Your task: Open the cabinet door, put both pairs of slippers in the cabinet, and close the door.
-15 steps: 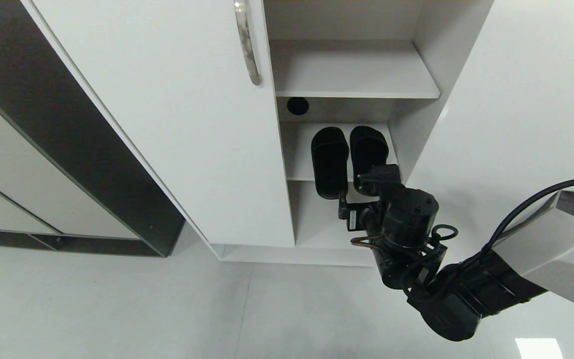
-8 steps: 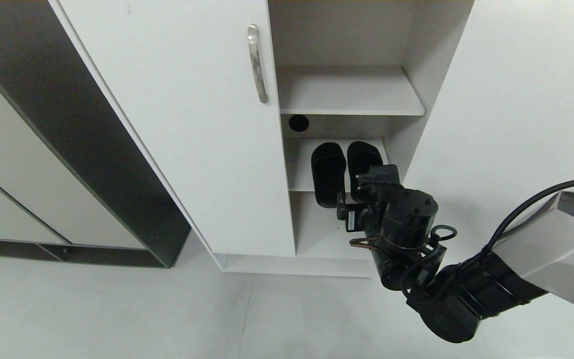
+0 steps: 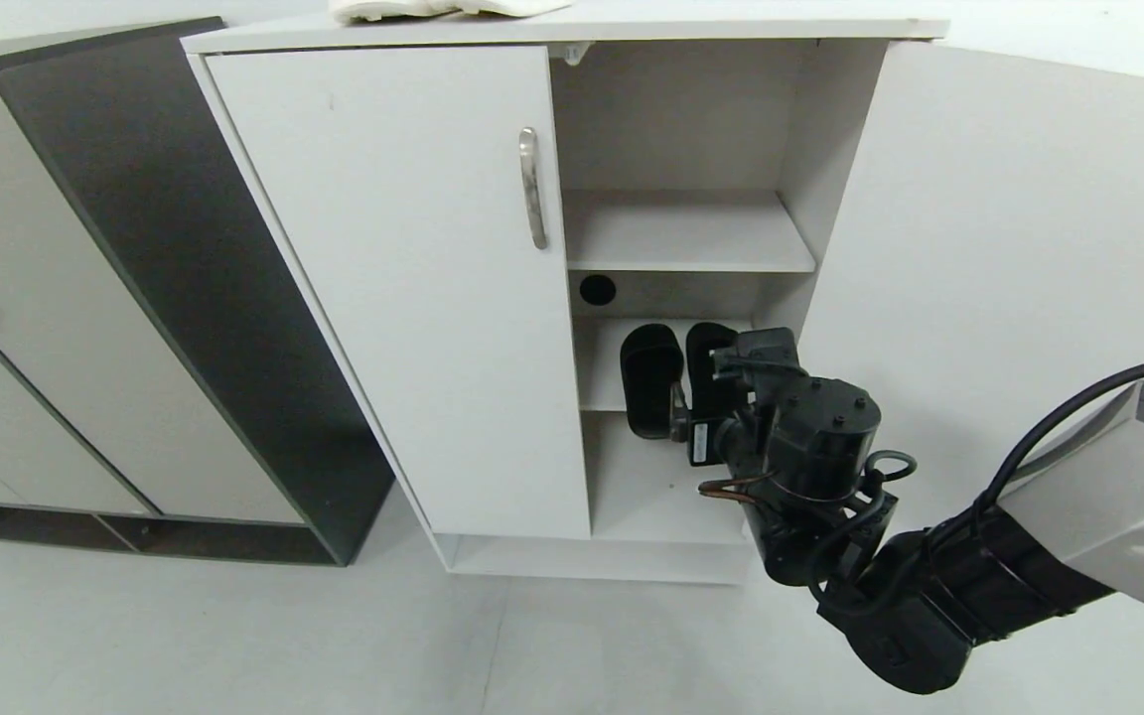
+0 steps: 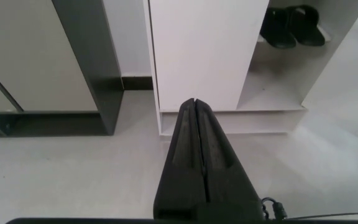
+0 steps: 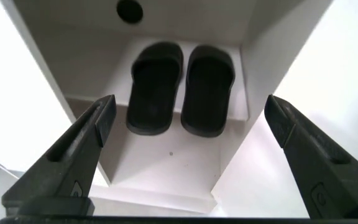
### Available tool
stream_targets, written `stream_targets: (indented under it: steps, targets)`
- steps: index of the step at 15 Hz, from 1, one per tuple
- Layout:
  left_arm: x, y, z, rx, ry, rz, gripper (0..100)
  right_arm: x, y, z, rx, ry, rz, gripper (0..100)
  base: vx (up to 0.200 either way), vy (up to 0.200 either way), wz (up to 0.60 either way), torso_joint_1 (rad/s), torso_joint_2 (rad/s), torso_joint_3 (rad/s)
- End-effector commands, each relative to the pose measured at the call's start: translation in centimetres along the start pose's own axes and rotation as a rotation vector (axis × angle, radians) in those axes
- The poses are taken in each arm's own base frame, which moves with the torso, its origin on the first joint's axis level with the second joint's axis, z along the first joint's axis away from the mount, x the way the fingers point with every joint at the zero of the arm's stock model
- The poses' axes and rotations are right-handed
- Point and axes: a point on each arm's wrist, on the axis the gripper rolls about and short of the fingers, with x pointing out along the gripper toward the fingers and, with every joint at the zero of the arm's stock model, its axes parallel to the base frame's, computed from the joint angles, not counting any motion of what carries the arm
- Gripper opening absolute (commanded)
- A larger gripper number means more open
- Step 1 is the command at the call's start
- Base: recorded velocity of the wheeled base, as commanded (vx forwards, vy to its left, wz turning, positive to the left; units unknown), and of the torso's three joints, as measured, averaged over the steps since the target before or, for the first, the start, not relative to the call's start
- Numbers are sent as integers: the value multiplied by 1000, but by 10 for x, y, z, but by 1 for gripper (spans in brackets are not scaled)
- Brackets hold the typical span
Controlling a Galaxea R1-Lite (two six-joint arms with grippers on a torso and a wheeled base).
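The right gripper (image 5: pixel 188 121) is spread wide, its two fingers (image 5: pixel 92 124) well apart with nothing between them. It hangs just in front of the open right half of the cabinet (image 3: pixel 830 149), about level with the middle shelf (image 3: pixel 597 367).

Straight ahead of it, a pair of black slippers (image 5: pixel 156 93) lies on that shelf. The two lie side by side, touching or nearly so, with their strap ends toward the back. Their heels jut a little over the shelf's front edge, and the pair sits closer to the shelf's right edge than to its left.

In the head view the right gripper (image 3: pixel 716 382) covers part of the nearer ends of the slippers (image 3: pixel 651 377).

Above the middle shelf is an upper shelf (image 3: pixel 681 233), and between the two a round hole (image 3: pixel 597 290) shows in the back panel. The cabinet's right door (image 3: pixel 979 248) is swung open, while the left door (image 3: pixel 413 298) is closed, a metal handle (image 3: pixel 530 189) upright near its inner edge. Something white lies on the cabinet's top.

The left gripper (image 4: pixel 194 106) has its fingers pressed together on nothing. It is held over the floor (image 4: pixel 73 168), well back from the cabinet's base and facing the closed door. A grey-sided unit (image 3: pixel 135 248) stands just beside the cabinet on the left.
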Motion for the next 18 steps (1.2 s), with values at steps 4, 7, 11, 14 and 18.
stream_targets:
  steps: [4,7,11,14,18]
  targets:
    - [0,0,0,0,2,0,0,-8,-1,0,-11,9,36,100,0,0,0,4,1,201]
    - [0,0,0,0,1,0,0,-9,0,1,-12,9,45,100,0,0,0,2,2,89]
    - [0,0,0,2,1,0,0,-10,1,1,-15,7,54,100,0,0,0,0,0,0]
    - [0,0,0,2,1,-2,0,-12,2,-1,-20,13,61,100,0,0,0,0,0,0]
    - [0,0,0,2,1,-2,0,-21,-1,0,-35,22,109,100,0,150,0,2,3,4]
